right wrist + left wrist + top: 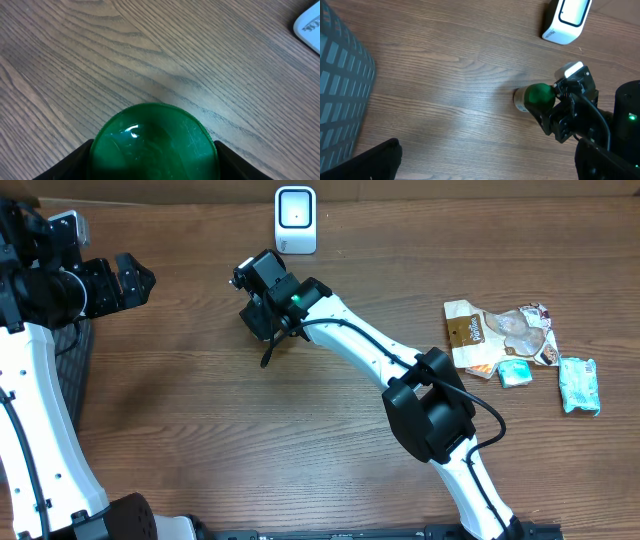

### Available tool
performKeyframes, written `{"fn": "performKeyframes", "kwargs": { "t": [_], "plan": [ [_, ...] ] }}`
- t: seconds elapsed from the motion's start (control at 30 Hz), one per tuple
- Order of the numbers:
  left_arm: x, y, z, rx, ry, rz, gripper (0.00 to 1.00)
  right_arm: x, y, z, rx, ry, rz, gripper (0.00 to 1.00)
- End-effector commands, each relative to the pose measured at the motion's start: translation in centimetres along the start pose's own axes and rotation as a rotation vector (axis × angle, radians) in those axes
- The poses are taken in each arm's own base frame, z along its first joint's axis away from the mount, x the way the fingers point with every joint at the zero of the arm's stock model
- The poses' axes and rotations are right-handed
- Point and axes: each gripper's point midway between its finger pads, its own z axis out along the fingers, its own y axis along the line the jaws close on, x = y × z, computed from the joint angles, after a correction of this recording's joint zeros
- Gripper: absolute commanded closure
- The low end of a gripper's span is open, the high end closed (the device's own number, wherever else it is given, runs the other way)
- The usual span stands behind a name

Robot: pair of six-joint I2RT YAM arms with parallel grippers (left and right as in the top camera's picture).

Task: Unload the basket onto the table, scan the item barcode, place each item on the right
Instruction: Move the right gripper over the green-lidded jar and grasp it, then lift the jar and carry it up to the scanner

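Green-capped bottle on the bench, right gripper straddling its cap: clamped or not, I cannot tell. Grasp step in hand; next, lift and show its barcode to the scanner.

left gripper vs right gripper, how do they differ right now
The left gripper hangs open and empty near the basket; the right gripper has its fingers on either side of a bottle's green cap. The left gripper is far from the scanner; the right gripper is close in front of it. Both are black two-finger grippers.
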Motion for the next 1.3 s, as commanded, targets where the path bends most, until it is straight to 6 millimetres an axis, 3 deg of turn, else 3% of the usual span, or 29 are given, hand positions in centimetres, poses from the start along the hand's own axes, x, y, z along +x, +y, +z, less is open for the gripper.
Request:
{"fn": "performKeyframes", "kwargs": {
  "t": [0.0,0.2,0.3,0.43,0.63,0.83,0.93,1.1,1.13,1.2,1.27],
  "plan": [
    [-0.1,-0.3,0.0,0.005,-0.003,0.022,0.00,0.6,-1.1,0.9,0.045,0.024,0.006,0.47],
    [-0.1,-0.3,0.0,0.005,-0.003,0.022,0.00,-1.6,-2.0,-2.8,0.093,-0.004,0.136,0.55],
    [-0.1,-0.3,0.0,0.005,-0.003,0.022,0.00,-1.8,-3.6,-5.1,0.176,-0.007,0.318,0.54],
    [-0.1,-0.3,0.0,0.005,-0.003,0.022,0.00,0.4,-6.0,-7.1,0.287,0.039,0.586,0.55],
    [-0.1,-0.3,0.0,0.005,-0.003,0.022,0.00,4.4,-9.2,-8.0,0.392,0.129,0.937,0.61],
    [-0.1,-0.3,0.0,0.006,-0.003,0.022,0.00,6.0,-11.4,-8.5,0.457,0.121,1.232,0.68],
    [-0.1,-0.3,0.0,0.006,-0.003,0.022,0.00,6.1,-11.6,-8.5,0.452,0.123,1.253,0.69],
    [-0.1,-0.3,0.0,0.005,-0.003,0.022,0.00,6.2,-11.0,-8.5,0.449,0.143,1.190,0.54],
    [-0.1,-0.3,0.0,0.005,-0.003,0.022,0.00,6.2,-10.9,-8.5,0.447,0.145,1.183,0.47],
    [-0.1,-0.3,0.0,0.005,-0.003,0.022,0.00,6.2,-10.6,-8.5,0.443,0.153,1.156,0.19],
    [-0.1,-0.3,0.0,0.005,-0.003,0.022,0.00,6.2,-10.4,-8.5,0.436,0.163,1.115,0.09]
  ]
}}
